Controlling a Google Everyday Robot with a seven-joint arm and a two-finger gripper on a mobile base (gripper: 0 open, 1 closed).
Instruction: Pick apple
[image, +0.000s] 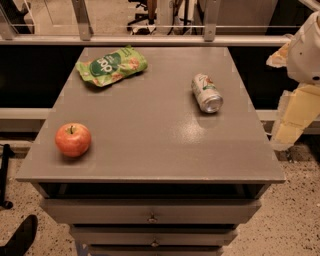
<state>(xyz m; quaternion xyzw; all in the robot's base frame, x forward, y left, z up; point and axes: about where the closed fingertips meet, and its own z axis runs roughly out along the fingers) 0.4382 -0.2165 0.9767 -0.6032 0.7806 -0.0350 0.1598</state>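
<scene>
The apple (73, 139) is round and red-orange with a short dark stem. It stands upright near the front left corner of the grey table top (150, 130). My gripper (292, 117) hangs at the far right of the view, beyond the table's right edge and well away from the apple. It holds nothing that I can see. Its upper part is a white housing, with pale yellowish parts below it.
A green snack bag (111, 65) lies at the back left of the table. A silver drink can (207, 93) lies on its side at the back right. Drawers (151, 212) sit under the table's front edge. A railing (150, 35) runs behind.
</scene>
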